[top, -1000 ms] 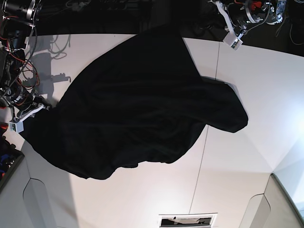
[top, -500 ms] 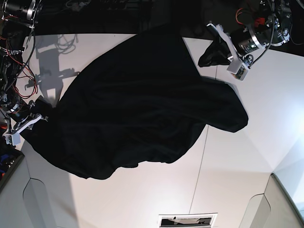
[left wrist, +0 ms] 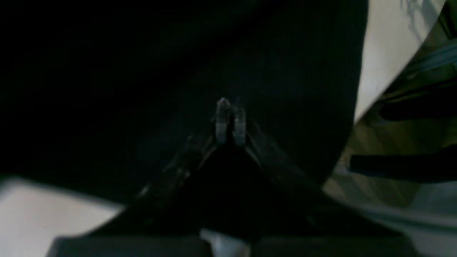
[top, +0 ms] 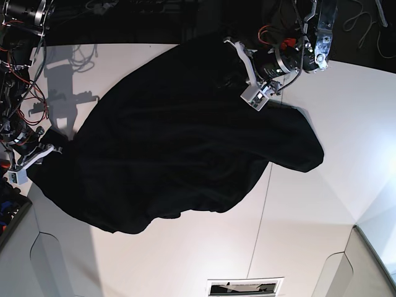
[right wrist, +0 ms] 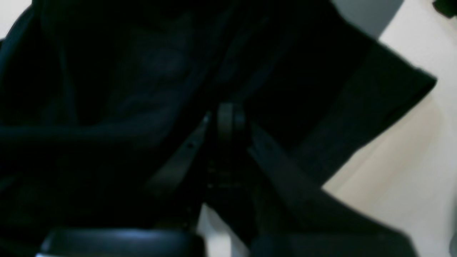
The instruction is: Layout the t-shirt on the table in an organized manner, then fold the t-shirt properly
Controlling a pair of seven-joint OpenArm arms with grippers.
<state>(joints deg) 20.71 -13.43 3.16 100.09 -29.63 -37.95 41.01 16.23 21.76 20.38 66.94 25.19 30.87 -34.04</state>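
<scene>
The t-shirt lies spread but rumpled over the middle of the table, print hidden. The left gripper, at the shirt's far right edge, has its jaws pressed together, seemingly holding nothing, though that wrist view is dark. The right gripper clamps the left edge, likely so both can stretch the cloth flat.

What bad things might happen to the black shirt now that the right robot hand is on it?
1. The t-shirt lies bunched and crooked on the table; pulling unevenly may wrinkle it more.
2. The right gripper looks shut on cloth near the shirt's edge, so a thin pinch might slip.
3. One shirt edge reaches the table's far rim, so a tug that way might drag it off.
</scene>
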